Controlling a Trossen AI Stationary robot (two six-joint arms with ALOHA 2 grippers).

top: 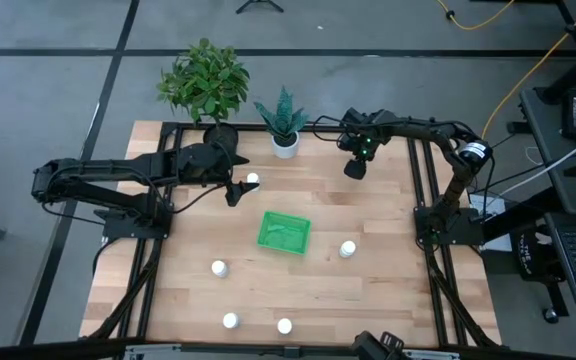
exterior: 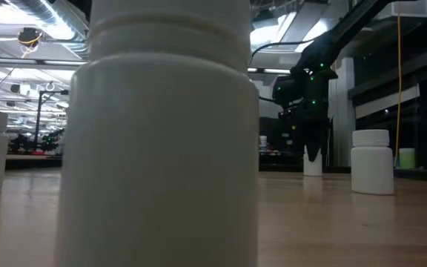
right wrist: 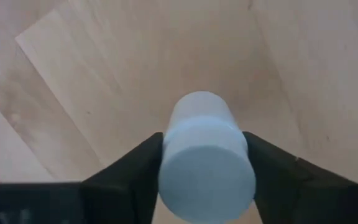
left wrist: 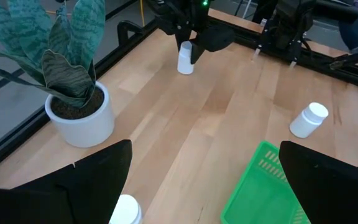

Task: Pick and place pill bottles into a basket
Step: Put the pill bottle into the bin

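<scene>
right gripper (right wrist: 204,180): near the table's back edge, just right of centre, straddling one pill bottle (right wrist: 205,158); a finger sits on each side of the cap, touching or nearly so (whether it is actually squeezing can't be told from the right wrist view).
bottle axis: upright, cap toward the wrist camera, body pointing down at the wooden table (top: 368,290); the low view shows it standing on the surface, not lifted.
key relation: the bottle is centred between the fingers, so the next move looks like close-and-lift rather than any sideways correction.
basket (top: 284,233): green, mid-table, nearer the front and to the left of the right gripper; looks empty.
left gripper (top: 236,190): fingers spread wide, holding nothing, hovering just beside a second bottle (top: 253,179) near the two potted plants (top: 206,82).
nearer arm: left gripper is closer to the basket, but the right one is the one already on a bottle.
other bottles: four more stand loose on the table, one right of the basket (top: 348,249), three toward the front edge.
risk: the carry to the basket crosses toward the left arm (judgement).
</scene>
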